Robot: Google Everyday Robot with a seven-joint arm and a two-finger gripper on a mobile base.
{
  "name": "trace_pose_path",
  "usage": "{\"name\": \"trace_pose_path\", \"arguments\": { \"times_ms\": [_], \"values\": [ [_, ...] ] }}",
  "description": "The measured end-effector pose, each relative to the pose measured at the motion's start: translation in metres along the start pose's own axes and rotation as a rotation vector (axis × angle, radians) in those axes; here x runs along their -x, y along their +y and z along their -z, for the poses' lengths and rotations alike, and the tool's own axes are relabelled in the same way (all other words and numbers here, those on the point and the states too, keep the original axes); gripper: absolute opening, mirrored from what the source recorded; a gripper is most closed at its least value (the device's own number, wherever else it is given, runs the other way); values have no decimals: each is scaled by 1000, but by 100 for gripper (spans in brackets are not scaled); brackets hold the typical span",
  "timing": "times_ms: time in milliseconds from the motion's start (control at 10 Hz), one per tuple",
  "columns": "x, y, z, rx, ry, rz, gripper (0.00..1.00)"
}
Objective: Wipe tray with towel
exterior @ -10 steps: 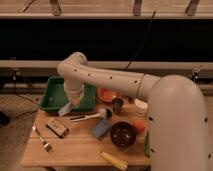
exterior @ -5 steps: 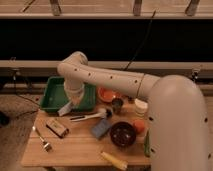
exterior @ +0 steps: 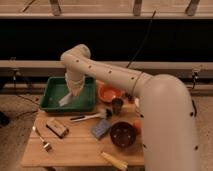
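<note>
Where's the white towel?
In the camera view, the white cloth towel hangs over the green plastic tray, back left on the wooden table, under the gripper.

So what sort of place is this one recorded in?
Probably a lab test station, not a kitchen: a small wooden table crowded with bowls, a cable hanging behind, the gripper up above the green tray.

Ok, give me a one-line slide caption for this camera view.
Robot arm's gripper holds a white towel above the green tray on a cluttered wooden table.

Pincer (exterior: 75,92), white towel (exterior: 65,100) over green tray (exterior: 88,106)
</note>
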Motion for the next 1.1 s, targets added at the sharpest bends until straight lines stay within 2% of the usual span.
{"name": "trace_pose_path", "arguments": {
  "times_ms": [200, 400, 500, 700, 1100],
  "values": [
    [-13, -17, -4, -12, -8, -3, 0],
    [-15, -32, -15, -11, -18, 2, 0],
    [-15, -39, -21, -4, -25, 9, 0],
    [-14, -52, -47, 21, -38, 20, 0],
    [-22, -54, -82, 56, -50, 2, 0]
  ]
}}
